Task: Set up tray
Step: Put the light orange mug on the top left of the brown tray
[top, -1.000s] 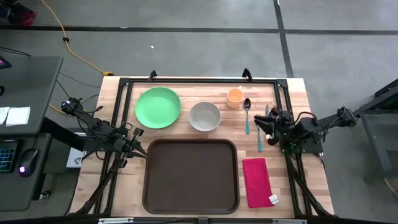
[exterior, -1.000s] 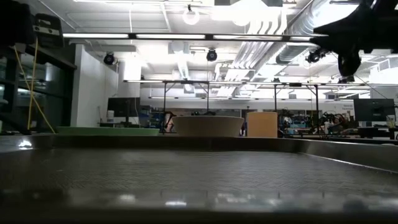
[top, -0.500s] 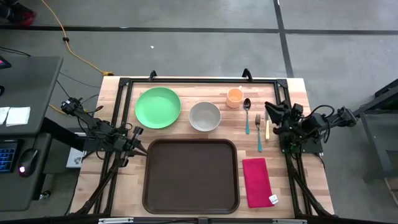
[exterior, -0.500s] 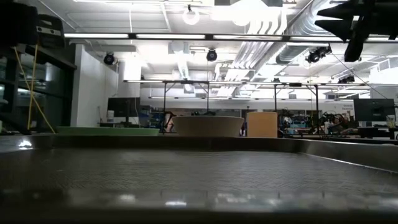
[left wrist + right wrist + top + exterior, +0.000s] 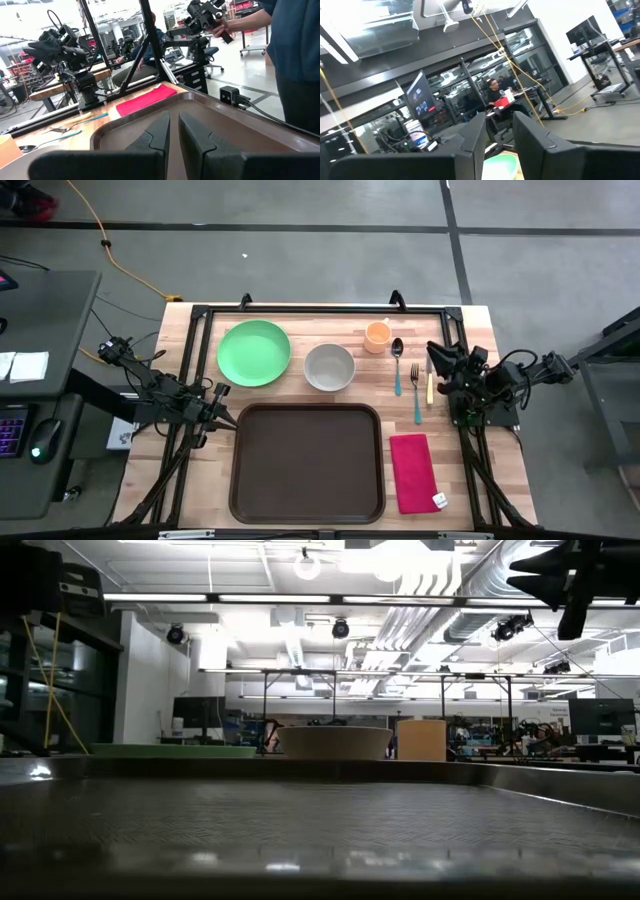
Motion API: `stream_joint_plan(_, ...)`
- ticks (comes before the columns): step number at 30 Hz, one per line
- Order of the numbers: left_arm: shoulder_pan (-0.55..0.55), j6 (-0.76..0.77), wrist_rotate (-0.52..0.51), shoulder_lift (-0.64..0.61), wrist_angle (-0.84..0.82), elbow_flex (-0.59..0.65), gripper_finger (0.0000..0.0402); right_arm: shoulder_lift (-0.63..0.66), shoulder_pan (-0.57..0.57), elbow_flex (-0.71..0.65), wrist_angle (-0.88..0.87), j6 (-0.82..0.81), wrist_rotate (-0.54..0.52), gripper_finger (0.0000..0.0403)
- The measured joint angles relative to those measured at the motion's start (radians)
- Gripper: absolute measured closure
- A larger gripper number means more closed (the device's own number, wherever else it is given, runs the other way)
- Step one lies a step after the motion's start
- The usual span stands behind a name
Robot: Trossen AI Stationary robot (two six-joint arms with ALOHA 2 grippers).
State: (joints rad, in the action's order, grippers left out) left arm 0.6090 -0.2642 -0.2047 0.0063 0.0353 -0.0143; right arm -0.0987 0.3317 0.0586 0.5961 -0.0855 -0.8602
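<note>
The dark brown tray (image 5: pixel 307 462) lies flat at the table's near middle and fills the low view (image 5: pixel 320 830). Beyond it stand a green plate (image 5: pixel 254 352), a grey bowl (image 5: pixel 329 366) and an orange cup (image 5: pixel 377 335). A teal-handled spoon (image 5: pixel 397 365), a teal-handled fork (image 5: pixel 416 395) and a pale-handled knife (image 5: pixel 430 380) lie side by side on the wood. A red napkin (image 5: pixel 414 472) lies right of the tray. My right gripper (image 5: pixel 435 358) (image 5: pixel 525 570) hangs open, high above the knife's far end. My left gripper (image 5: pixel 226 412) (image 5: pixel 174 131) waits, part open, at the tray's far left corner.
A black frame (image 5: pixel 320 310) runs round the table's far and side edges. A person (image 5: pixel 295 50) stands beyond the table's near side holding a gripper device. Bare wood shows between the tray and the row of dishes.
My right gripper has risen and drawn back toward the table's far right. The knife, hidden under it a second ago, now lies in plain view on the wood next to the fork.
</note>
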Motion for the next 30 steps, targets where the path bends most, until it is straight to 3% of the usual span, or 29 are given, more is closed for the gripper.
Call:
stream_joint_plan(6, 0.0, 0.0, 0.0, 0.0, 0.0, 0.0, 0.033, 0.0, 0.0, 0.064, -0.061, 0.047, -0.025, 0.0324)
stream_joint_plan(12, 0.0, 0.0, 0.0, 0.0, 0.0, 0.0, 0.033, -0.033, 0.0, 0.253, -0.346, 0.063, -0.062, 0.0324)
stream_joint_plan(19, 0.0, 0.0, 0.001, 0.0, 0.001, 0.0, 0.033, -0.179, 0.0, 0.47, -0.52, 0.12, -0.114, 0.0324)
stream_joint_plan(30, 0.0, 0.0, 0.001, 0.0, 0.0, 0.0, 0.033, -0.415, 0.0, 0.703, -0.571, 0.247, -0.182, 0.0324)
